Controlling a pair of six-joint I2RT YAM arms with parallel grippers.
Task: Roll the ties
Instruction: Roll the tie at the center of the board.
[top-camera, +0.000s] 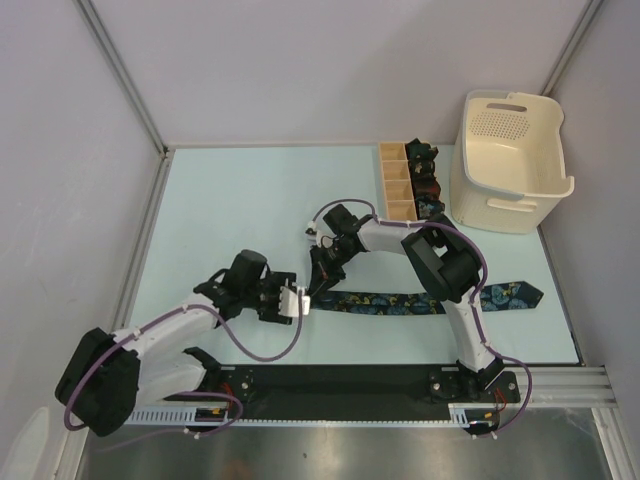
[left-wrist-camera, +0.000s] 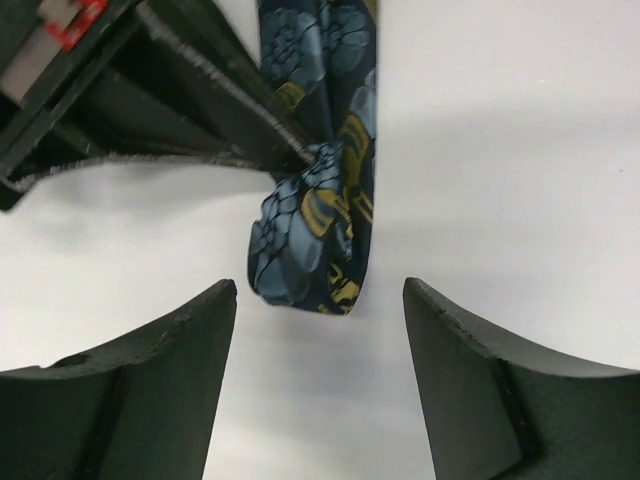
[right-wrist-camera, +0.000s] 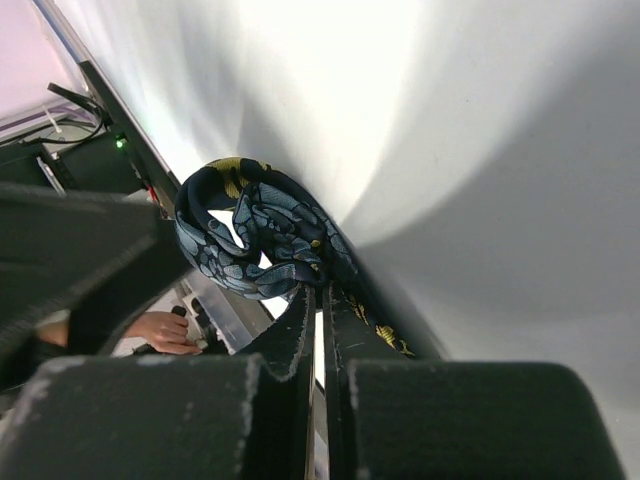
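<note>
A navy tie with a blue and yellow floral pattern (top-camera: 400, 302) lies flat across the near table, its pointed wide end (top-camera: 520, 296) to the right. Its narrow left end is curled over into a loose loop (right-wrist-camera: 250, 235). My right gripper (top-camera: 322, 283) is shut on that curled end, its fingertips (left-wrist-camera: 290, 155) pinching the fabric. My left gripper (top-camera: 299, 301) stands open just left of the loop (left-wrist-camera: 310, 230), one finger on each side and neither touching it. Small dark rolled ties (top-camera: 425, 180) sit in the wooden box.
The tan wooden divided box (top-camera: 397, 182) stands at the back right of the mat, with the cream plastic basket (top-camera: 510, 165) right beside it. The black rail (top-camera: 350, 382) with the arm bases runs along the near edge.
</note>
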